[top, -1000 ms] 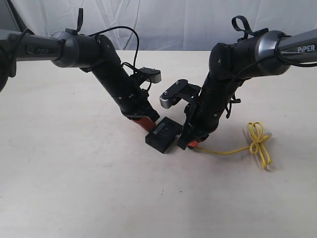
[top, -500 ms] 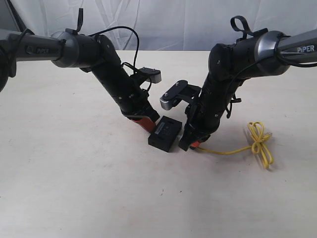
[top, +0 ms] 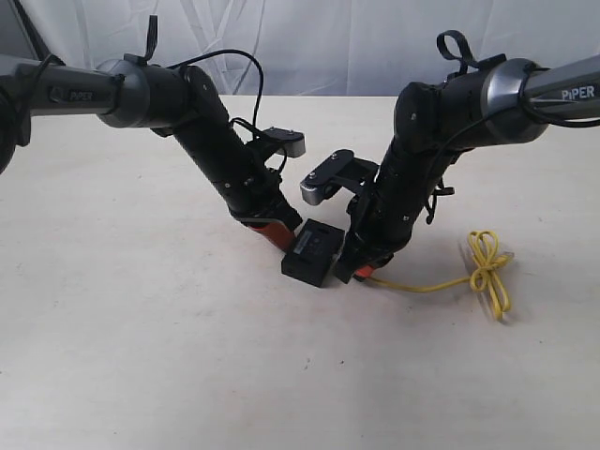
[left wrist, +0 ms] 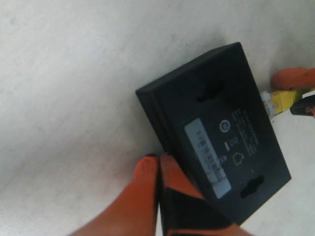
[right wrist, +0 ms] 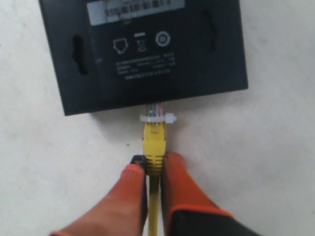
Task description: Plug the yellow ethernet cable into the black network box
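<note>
Since a second ago, the right gripper (right wrist: 153, 164) has edged closer to the small, flat, matte black network box (right wrist: 147, 54), and the box's far corner has shifted slightly toward that gripper. The gripper's two orange fingertips (right wrist: 130, 184) pinch the thin, bright yellow ethernet cable (right wrist: 154, 142) by the ribbed yellow boot just behind its clear plastic plug (right wrist: 157, 115). The plug points straight ahead of the fingertips and its front end meets the side wall of the box; how far it sits inside cannot be told. Beyond the plug the box lies flat with its white label strip (right wrist: 135, 7) and small printed marks facing up. Behind the right gripper the cable trails away across the pale beige tabletop (top: 141, 356) to a knotted loop (top: 487, 262) well out to the arm's side. On the opposite side of the box, the left gripper (left wrist: 157, 164) has its orange fingers (left wrist: 142, 177) pressed together, and they touch the box's long edge near its middle. From that wrist the yellow boot shows at the far side of the box, just beside an orange fingertip of the other gripper. White cloth (top: 328, 37) hangs behind both arms.
</note>
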Controlling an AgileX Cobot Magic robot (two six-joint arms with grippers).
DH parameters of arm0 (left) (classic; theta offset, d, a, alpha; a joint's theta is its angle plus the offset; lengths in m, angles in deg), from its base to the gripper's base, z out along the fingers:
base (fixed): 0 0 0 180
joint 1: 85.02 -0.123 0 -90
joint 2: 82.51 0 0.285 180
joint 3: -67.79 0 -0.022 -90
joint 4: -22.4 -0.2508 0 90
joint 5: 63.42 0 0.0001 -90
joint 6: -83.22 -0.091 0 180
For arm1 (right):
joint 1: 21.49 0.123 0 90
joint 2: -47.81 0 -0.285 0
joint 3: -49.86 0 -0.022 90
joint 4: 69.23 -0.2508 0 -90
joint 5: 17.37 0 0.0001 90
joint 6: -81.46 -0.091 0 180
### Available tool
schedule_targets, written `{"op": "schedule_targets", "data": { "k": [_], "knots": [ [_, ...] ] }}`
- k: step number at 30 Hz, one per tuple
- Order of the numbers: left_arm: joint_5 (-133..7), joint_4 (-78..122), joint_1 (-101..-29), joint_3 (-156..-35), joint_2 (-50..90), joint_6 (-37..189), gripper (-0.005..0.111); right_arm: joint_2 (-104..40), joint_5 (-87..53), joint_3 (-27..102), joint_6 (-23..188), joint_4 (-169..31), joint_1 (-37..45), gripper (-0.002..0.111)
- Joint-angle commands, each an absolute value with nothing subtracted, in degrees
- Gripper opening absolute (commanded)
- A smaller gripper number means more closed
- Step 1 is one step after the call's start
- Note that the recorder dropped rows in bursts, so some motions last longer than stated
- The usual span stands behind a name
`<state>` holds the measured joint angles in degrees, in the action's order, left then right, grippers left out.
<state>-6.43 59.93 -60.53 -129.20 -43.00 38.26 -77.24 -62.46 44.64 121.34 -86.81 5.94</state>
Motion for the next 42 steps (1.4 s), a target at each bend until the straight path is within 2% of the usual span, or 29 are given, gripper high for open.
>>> {"op": "schedule_targets", "data": {
  "k": [1,13,21,42],
  "knots": [
    [-7.0,59.0,-60.3,-128.8,-44.0,38.1,0.0,-76.6,-60.3,44.9,121.5,-87.9,6.0,-0.001],
    [-9.6,59.4,-60.3,-128.8,-43.6,37.8,0.0,-76.6,-62.5,45.1,127.9,-88.8,6.0,-0.001],
    [-9.5,61.9,-60.3,-128.8,-42.6,37.8,0.0,-76.6,-57.4,45.1,127.8,-91.2,6.0,-0.001],
    [-6.7,67.7,-60.4,-128.5,-41.3,35.3,0.0,-76.6,-54.5,45.1,125.8,-92.2,6.0,-0.001]
  ]
}}
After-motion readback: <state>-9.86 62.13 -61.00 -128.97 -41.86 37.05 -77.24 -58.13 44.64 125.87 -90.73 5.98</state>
